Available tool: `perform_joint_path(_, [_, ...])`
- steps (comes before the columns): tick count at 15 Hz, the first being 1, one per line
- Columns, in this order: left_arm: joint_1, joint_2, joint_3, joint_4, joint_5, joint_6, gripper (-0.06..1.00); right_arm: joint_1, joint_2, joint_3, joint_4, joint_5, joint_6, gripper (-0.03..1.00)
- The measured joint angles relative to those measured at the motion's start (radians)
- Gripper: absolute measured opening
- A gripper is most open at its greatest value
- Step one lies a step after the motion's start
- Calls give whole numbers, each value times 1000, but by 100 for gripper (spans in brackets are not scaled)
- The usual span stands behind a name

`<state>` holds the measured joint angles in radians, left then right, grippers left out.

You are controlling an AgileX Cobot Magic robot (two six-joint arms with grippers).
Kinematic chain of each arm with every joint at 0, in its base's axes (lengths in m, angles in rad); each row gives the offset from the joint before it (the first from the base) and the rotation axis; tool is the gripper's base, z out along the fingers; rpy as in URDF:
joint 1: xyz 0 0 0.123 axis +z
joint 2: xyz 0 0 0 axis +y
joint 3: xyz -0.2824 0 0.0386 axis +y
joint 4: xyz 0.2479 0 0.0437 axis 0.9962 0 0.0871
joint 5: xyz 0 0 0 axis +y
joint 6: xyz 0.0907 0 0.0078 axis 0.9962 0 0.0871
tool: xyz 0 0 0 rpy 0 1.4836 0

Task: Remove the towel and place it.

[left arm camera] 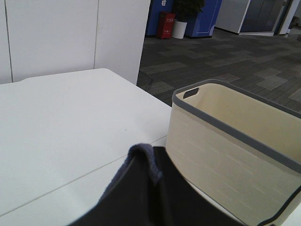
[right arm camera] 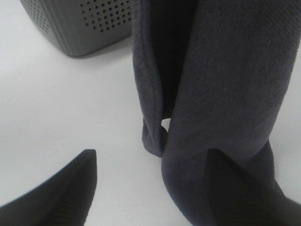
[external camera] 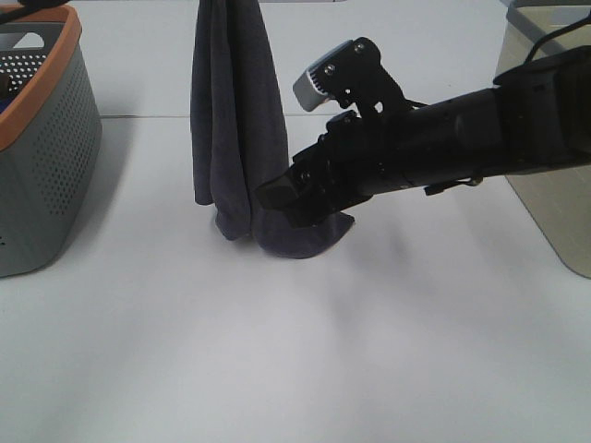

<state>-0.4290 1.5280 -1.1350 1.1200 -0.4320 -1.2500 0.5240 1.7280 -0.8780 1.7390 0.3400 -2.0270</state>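
Note:
The dark towel (external camera: 231, 111) hangs down from above the top edge of the exterior view, and its lower end rests bunched on the white table (external camera: 277, 369). In the left wrist view my left gripper (left arm camera: 150, 176) is shut on a fold of the towel (left arm camera: 143, 155); this gripper is out of the exterior view. My right gripper (external camera: 280, 196) is open, low at the towel's lower right side. In the right wrist view its fingers (right arm camera: 70, 188) spread wide, with the hanging towel (right arm camera: 216, 94) just ahead and in front of the other finger. No white tag shows.
A grey perforated basket with an orange rim (external camera: 37, 138) stands at the left; it also shows in the right wrist view (right arm camera: 80, 23). A beige bin with a grey rim (external camera: 554, 203) stands at the right, and shows in the left wrist view (left arm camera: 235, 155).

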Motion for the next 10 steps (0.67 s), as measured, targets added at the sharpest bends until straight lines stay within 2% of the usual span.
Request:
perform_joint_path(4, [0,0,0,0,0,0,0,25,129,-123,4,80,46,65])
perform_joint_path(10, [0,0,0,0,0,0,0,56,231,-202,4,34,51,65])
